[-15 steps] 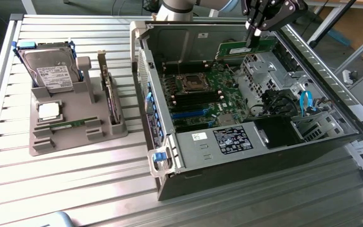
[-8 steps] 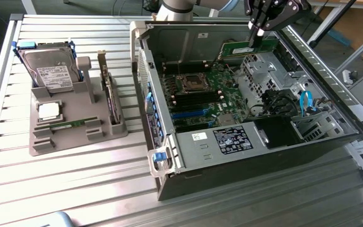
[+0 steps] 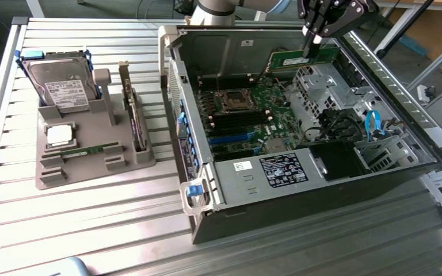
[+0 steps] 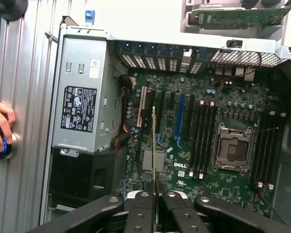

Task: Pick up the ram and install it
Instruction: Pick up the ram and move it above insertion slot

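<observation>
The gripper (image 3: 311, 52) pinched the ram (image 3: 290, 59) by its upper edge, jaws pressed onto it. The ram hung on edge above the open case (image 3: 205, 190), at two o'clock from the CPU socket (image 3: 231, 102) in the exterior view. A hand (image 4: 0, 128) lay just beside the case.

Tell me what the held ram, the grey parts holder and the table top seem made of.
Ram: green circuit board, probably fibreglass laminate, matte surface.
Parts holder: likely plastic, an even dull grey with no glints.
Table top: bare metal, probably aluminium, ribbed and showing bright streaky reflections.
</observation>
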Robot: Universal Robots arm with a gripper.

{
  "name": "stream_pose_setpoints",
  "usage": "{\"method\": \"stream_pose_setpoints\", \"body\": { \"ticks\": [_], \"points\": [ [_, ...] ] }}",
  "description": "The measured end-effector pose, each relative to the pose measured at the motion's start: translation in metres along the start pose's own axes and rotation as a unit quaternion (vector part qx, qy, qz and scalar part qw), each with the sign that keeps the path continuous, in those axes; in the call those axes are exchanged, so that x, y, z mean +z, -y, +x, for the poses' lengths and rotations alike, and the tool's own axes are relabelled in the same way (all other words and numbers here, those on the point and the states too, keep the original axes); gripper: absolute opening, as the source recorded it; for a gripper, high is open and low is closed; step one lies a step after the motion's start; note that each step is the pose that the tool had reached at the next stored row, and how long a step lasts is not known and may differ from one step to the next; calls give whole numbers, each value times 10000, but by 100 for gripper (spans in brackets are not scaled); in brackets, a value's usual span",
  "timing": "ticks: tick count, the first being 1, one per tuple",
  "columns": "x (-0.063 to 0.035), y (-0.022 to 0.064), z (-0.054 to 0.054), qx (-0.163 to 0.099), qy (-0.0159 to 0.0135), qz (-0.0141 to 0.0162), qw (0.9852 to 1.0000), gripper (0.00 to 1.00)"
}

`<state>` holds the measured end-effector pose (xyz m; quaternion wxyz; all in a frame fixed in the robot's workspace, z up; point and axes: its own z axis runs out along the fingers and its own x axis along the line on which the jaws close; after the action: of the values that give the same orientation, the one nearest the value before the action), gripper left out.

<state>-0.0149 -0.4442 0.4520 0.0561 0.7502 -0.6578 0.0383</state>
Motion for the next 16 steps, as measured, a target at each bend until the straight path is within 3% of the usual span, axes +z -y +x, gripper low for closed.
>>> {"method": "stream_pose_setpoints", "body": {
  "ticks": [5, 9, 11, 12, 16],
  "points": [
    [0, 0, 1, -1, 54, 7, 10000, 13],
    [0, 0, 1, -2, 142, 19, 9999, 13],
    [0, 0, 1, -4, 221, 29, 9998, 13],
    [-1, 0, 1, -4, 246, 33, 9997, 13],
    [-1, 0, 1, -5, 302, 40, 9995, 13]
  ]
}}
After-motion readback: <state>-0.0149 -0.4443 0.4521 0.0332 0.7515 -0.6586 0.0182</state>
